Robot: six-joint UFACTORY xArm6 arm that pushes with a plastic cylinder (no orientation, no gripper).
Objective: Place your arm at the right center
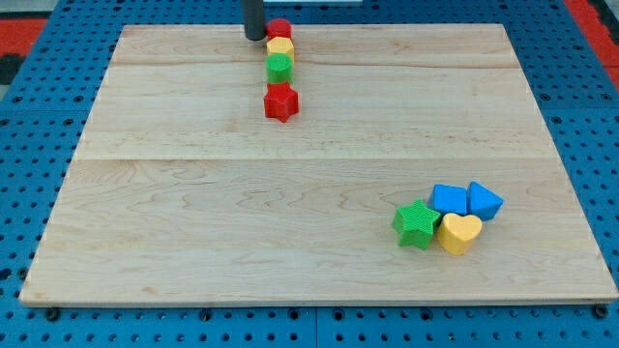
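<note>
One pale wooden board (193, 193) on blue pegboard (29, 116).

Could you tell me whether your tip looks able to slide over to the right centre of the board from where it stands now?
Probably yes. My tip stands at the board's top edge, just left of the red block; swinging below the red star avoids that column.

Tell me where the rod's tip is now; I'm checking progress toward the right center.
My tip sits at the view's top edge, left of centre, just left of the red block heading the column.
</note>
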